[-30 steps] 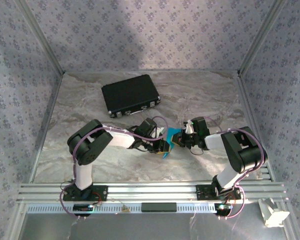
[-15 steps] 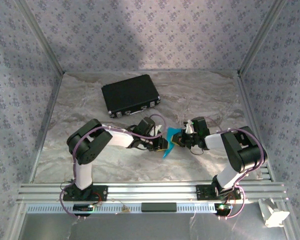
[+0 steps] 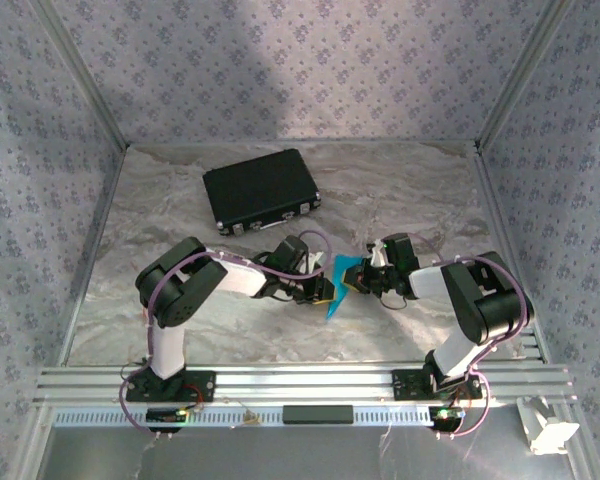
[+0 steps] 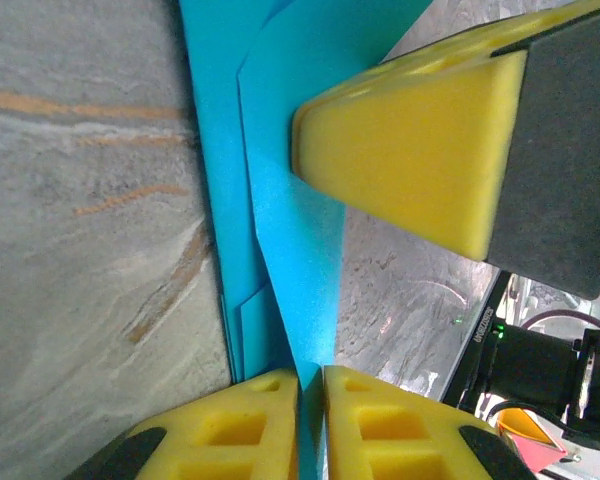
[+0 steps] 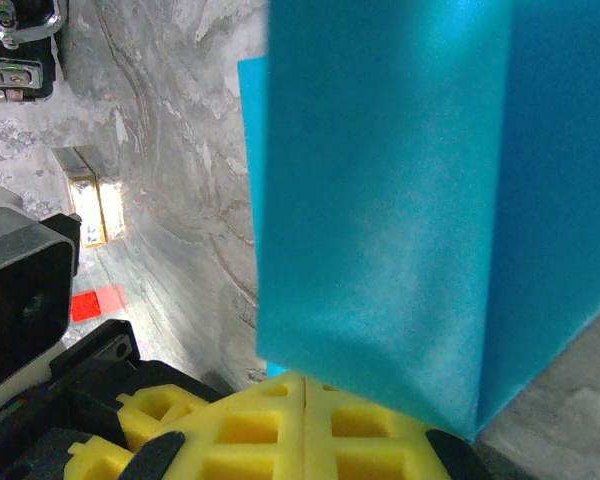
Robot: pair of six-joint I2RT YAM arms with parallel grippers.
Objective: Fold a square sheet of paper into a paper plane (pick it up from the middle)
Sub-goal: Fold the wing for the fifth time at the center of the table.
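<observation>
Overhead view, bottom of frame: aluminium rail [image 3: 300, 381] carrying both arm bases. A white object [image 3: 546, 426] sits at lower right.

Centre of frame: both arms bend inward over the marbled table [image 3: 410, 190]. Left gripper [image 3: 318, 289] and right gripper [image 3: 359, 282] face each other. The sheet of paper [image 3: 333, 303] sits between them as a narrow cyan strip slanting from upper right to lower left.

Left wrist view: left gripper [image 4: 311, 425] at the bottom edge. Its yellow pads [image 4: 242, 430] are drawn to a thin slit with the cyan paper [image 4: 285, 200] loose in it. The paper runs up the frame in overlapping folded layers. The right gripper's yellow finger [image 4: 410, 150], upper right, lies against the sheet.

Right wrist view: right gripper [image 5: 307, 425] at bottom centre, pads pressed together with no gap, clamping the sheet. The paper [image 5: 380, 200] rises from the seam and spreads across the upper right. At left on the table lies a small red block [image 5: 92, 303], with a white-bordered card [image 5: 88, 208] above it.

Farther back, overhead view: black case [image 3: 262, 190], upper left of centre, flat on the table and well apart from both grippers. Its metal latches [image 5: 15, 45] show in the upper left corner of the right wrist view.
</observation>
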